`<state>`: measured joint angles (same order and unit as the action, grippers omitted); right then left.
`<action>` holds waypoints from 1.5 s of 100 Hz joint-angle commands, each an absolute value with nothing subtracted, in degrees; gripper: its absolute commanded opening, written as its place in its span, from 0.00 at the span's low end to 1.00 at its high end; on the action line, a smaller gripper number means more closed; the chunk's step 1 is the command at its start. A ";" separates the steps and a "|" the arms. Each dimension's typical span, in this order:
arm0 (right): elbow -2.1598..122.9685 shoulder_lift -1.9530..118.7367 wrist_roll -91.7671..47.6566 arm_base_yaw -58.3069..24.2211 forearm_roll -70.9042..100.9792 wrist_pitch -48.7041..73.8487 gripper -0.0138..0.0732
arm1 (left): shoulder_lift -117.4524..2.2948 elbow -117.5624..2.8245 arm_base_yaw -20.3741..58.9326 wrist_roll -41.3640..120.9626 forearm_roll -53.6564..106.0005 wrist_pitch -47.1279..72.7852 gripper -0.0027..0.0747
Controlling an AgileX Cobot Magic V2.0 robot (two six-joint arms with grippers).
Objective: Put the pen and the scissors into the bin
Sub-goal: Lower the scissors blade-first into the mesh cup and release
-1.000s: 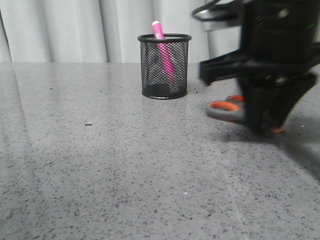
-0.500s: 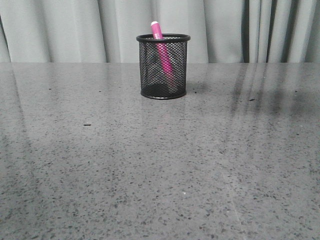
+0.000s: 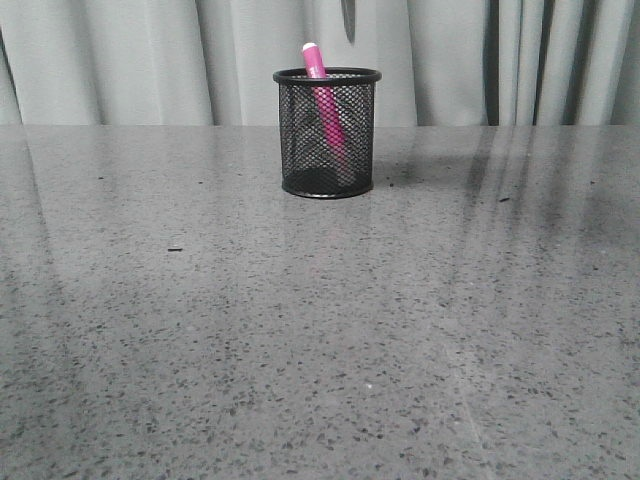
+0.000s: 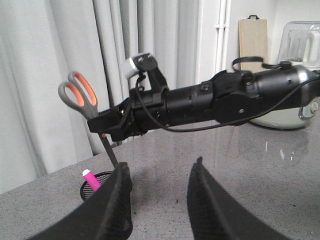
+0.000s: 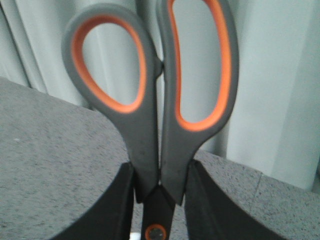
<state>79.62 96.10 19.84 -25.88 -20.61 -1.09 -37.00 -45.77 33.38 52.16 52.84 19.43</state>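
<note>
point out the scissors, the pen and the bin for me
scissors (image 5: 150,150), right wrist view, on the grey handle shanks.
pen (image 3: 322,95), front view, on the magenta barrel.
bin (image 3: 300,150), front view, on the left mesh wall.

Front view: the scissors (image 3: 348,20) show only as a dark blade tip cut off by the upper edge; handles and both hands lie outside the frame. The pen (image 3: 324,100) is partly veiled by the mesh of the bin (image 3: 327,132).

Right wrist view: the right hand (image 5: 158,210) is cropped at the lower edge, hiding the blades below the pivot.

Left wrist view: the left hand (image 4: 157,200) covers the near side of the bin.
</note>
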 commanded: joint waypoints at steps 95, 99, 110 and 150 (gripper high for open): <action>67.64 101.09 18.50 -24.11 -21.68 -25.42 0.08 | -37.06 -47.29 33.44 51.78 52.29 21.04 0.35; 67.64 101.19 18.50 -24.11 -21.68 -25.31 0.08 | -37.06 -47.29 33.44 51.78 52.29 21.04 0.35; 67.64 101.30 18.70 -24.11 -21.68 -24.88 0.08 | -37.06 -47.29 33.44 51.78 52.29 21.04 0.35; 67.64 100.11 18.70 -25.65 -21.58 -24.99 0.36 | -37.06 -47.29 33.44 51.78 49.94 21.50 0.35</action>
